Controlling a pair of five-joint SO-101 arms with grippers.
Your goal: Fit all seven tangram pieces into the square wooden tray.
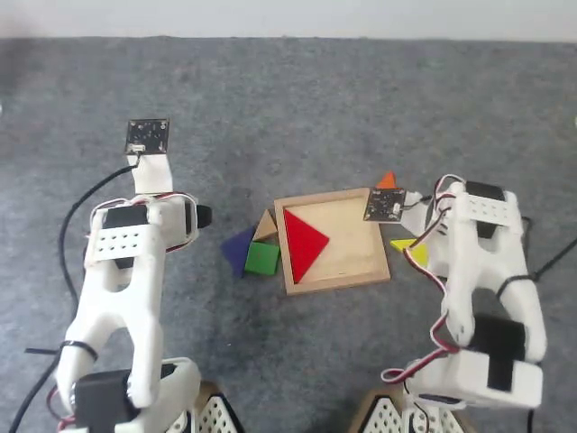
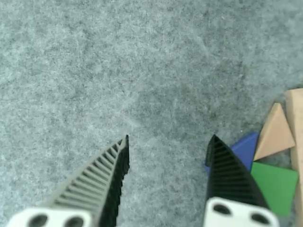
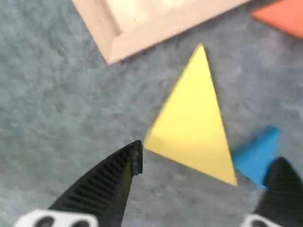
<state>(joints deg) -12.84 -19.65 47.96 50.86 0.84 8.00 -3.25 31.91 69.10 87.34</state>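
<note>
The square wooden tray (image 1: 379, 267) lies mid-table with a red triangle (image 1: 302, 242) inside it. Against its left side sit a tan triangle (image 1: 267, 226), a green square (image 1: 262, 258) and a dark blue piece (image 1: 238, 247). My left gripper (image 2: 168, 156) hangs open over bare carpet just left of them, beside the blue piece (image 2: 245, 148), tan triangle (image 2: 276, 133) and green square (image 2: 275, 185). At the tray's right edge, my right gripper (image 3: 208, 163) is open around a yellow triangle (image 3: 194, 123), next to a light blue piece (image 3: 255, 153) and an orange parallelogram (image 3: 282, 16). The orange parallelogram (image 1: 387, 180) peeks out behind the right arm.
Grey carpet (image 1: 288, 108) covers the whole table, with wide free room at the back and left. The arms' bases stand at the front edge. Cables trail beside each arm.
</note>
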